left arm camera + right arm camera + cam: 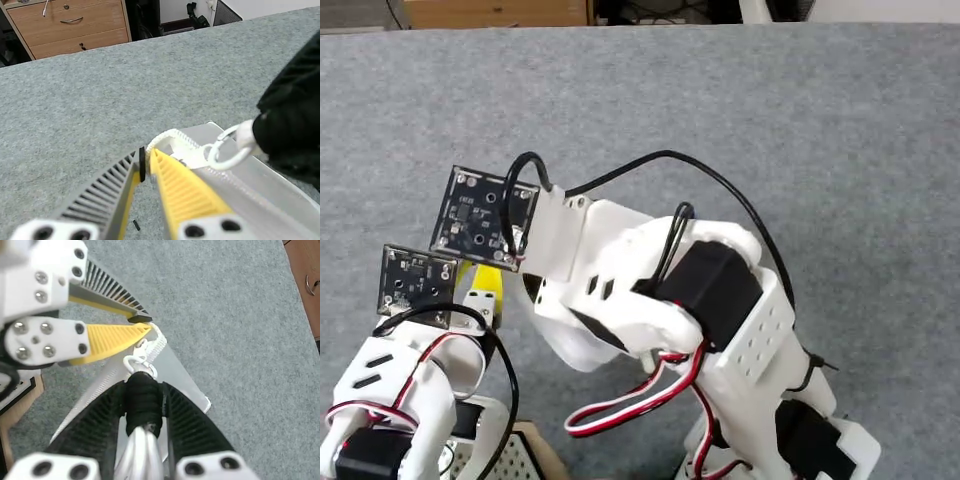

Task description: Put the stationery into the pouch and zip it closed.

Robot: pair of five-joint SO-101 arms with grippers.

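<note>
1. Right tool (143,385): the black fingers are clamped on the zip pull (245,137). I judge it is set there to draw the slider along the pouch.
2. Left tool (145,162): the yellow and grey fingers are pinched together on the white tab (172,136). This likely anchors that end so the pouch doesn't slide with the pull.
3. Pouch (180,377): it is held up off the grey bench (100,90), near left, beneath both arms. I cannot tell if the stationery is inside.
4. The white tab sits at the pouch's end.
5. The zip pull is just beside the tab, so the slider is at that end.
</note>
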